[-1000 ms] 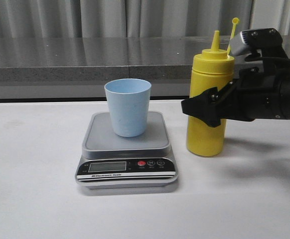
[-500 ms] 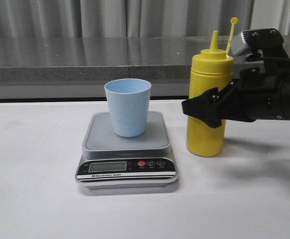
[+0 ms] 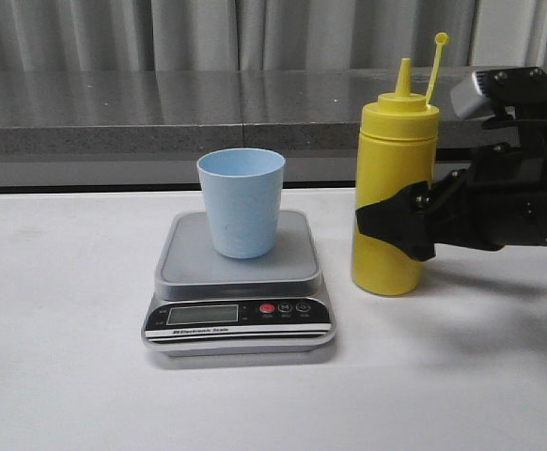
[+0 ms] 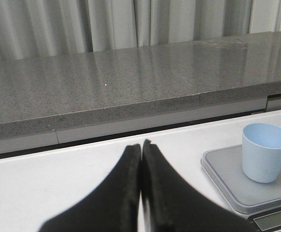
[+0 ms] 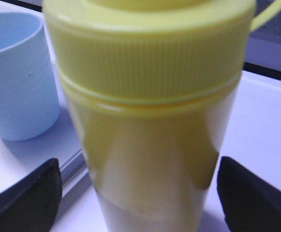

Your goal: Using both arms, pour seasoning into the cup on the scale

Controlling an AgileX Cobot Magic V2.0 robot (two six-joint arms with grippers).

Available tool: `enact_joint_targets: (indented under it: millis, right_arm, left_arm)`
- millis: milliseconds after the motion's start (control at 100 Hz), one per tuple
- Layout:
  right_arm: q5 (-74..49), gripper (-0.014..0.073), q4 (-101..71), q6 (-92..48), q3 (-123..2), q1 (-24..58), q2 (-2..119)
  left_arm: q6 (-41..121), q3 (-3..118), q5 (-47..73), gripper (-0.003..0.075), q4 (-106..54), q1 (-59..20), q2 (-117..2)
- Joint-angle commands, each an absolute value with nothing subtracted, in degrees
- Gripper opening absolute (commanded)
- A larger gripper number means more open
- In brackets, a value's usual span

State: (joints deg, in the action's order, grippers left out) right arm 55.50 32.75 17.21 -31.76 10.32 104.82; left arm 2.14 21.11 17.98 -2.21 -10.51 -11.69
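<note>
I am looking at my right arm [image 3: 527, 202], which is showing as a bulky matte black body with a grey-silver block with small dark screws sitting on top and a black cable looping beside it. Its gripper [image 3: 396, 225] is tapering to black wedge-shaped fingers. My left gripper [image 4: 140, 193] is appearing as two smooth black fingers narrowing to pointed tips.
</note>
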Motion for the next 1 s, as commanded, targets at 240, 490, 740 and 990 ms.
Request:
enact_joint_targets:
  millis: [240,490,740,990]
  right_arm:
    - [60.0,0.0647,30.8,16.6,-29.5,9.2,99.2]
    - [59.4,0.0647,30.6,16.6,-25.2,7.0,92.9]
    - [54.3,0.0646,30.4,16.6,-19.9,6.8,84.2]
    - [40.7,0.0646,28.0,18.6,-18.5,6.8,70.0]
  left_arm:
    - [1.7,22.8,13.4,-0.0018,-2.4,-10.3,-12.3]
    - [1.7,22.8,13.4,-0.0018,-2.4,-10.3,-12.3]
    - [1.7,22.8,13.4,-0.0018,-2.4,-10.3,-12.3]
    - [1.7,22.8,13.4,-0.0018,-2.4,-10.3,-12.3]
